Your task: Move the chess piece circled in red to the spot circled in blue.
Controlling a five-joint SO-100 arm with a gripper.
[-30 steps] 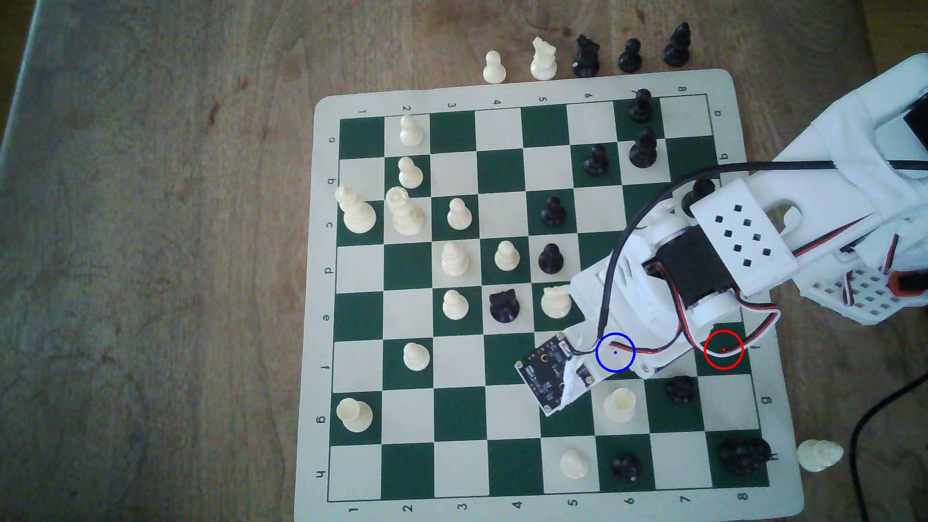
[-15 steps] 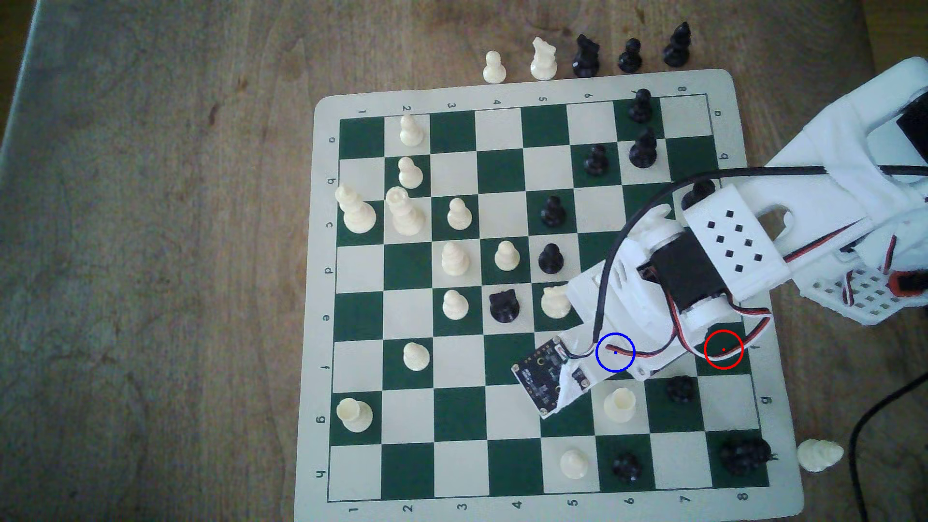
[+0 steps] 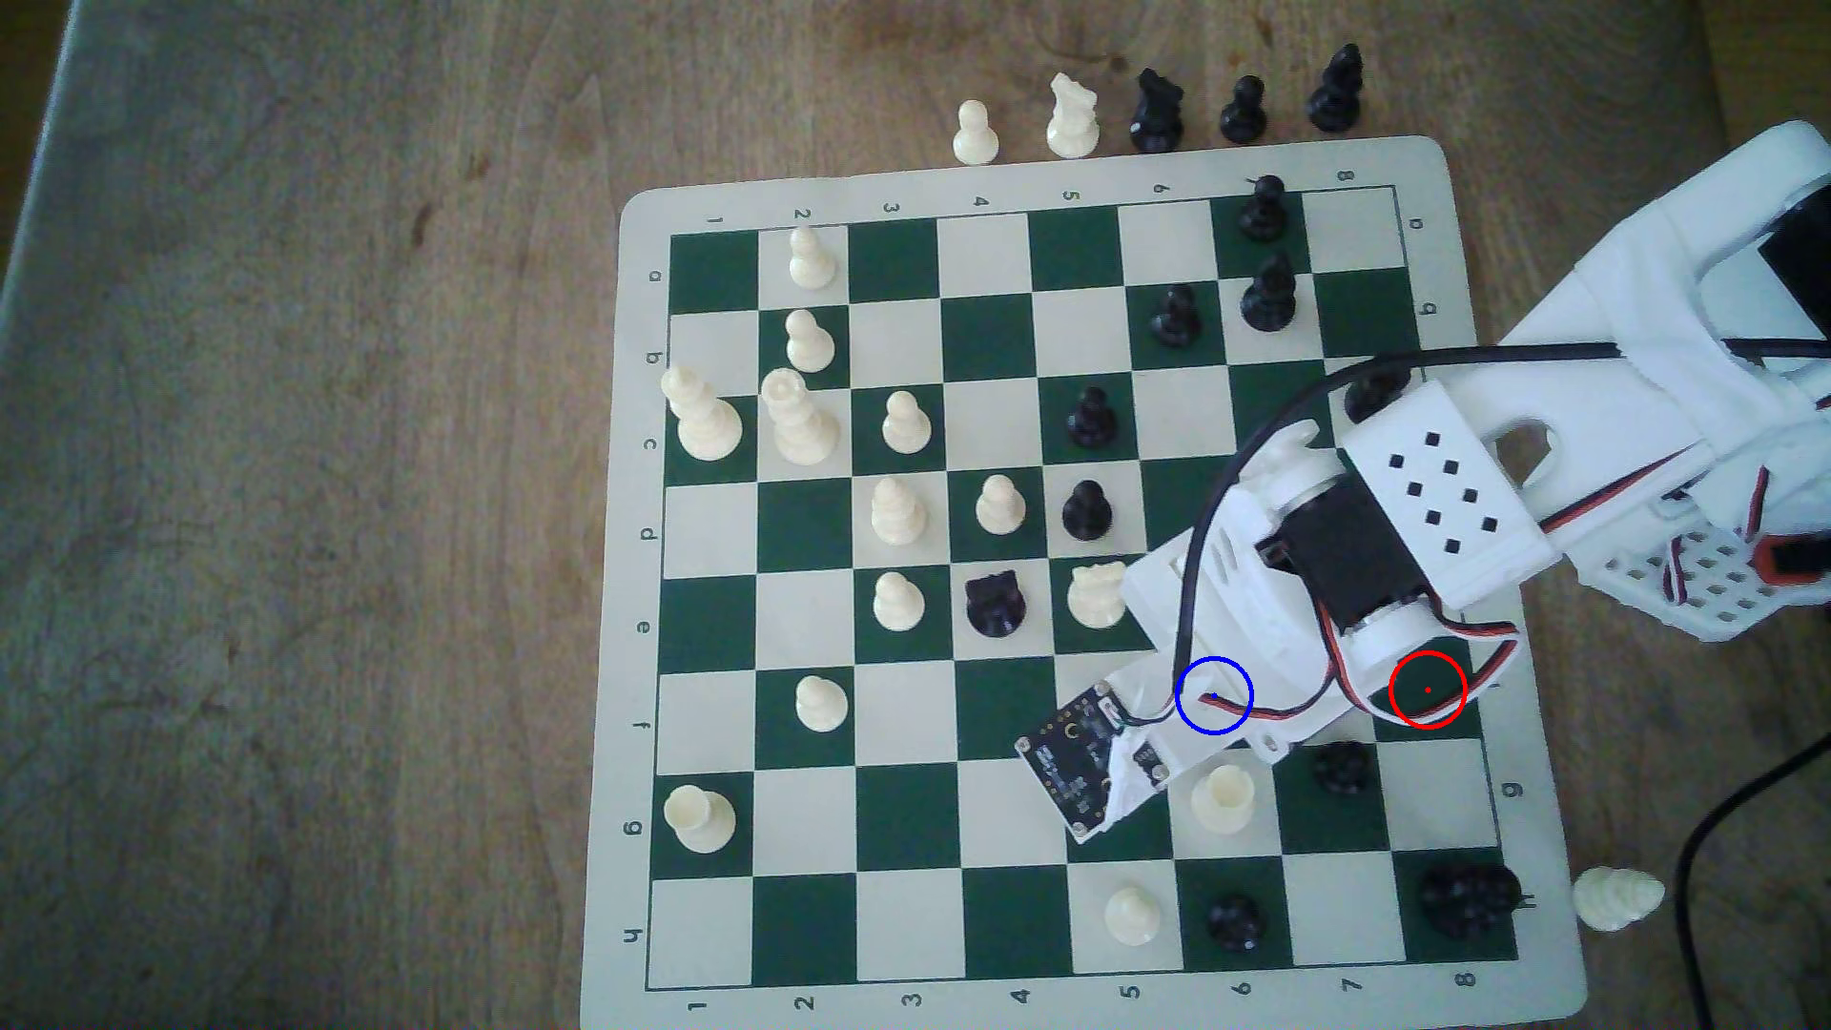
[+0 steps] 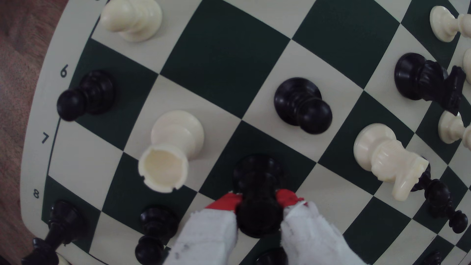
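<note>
Black chess piece [image 4: 258, 193] sits gripped between the claw [image 4: 258, 203].

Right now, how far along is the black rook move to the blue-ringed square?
Done: the glossy black rook has left the red-ringed green square, which looks bare. In hand: the gripper is shut on it, its base over a dark green square. Left: releasing and withdrawing; the arm hides the blue-ringed spot, so placement is unconfirmed.

White printed arm [image 3: 1437, 495] — black servo, red-black wires; tool [image 4: 258, 203] fingers white, red-tipped.
</note>
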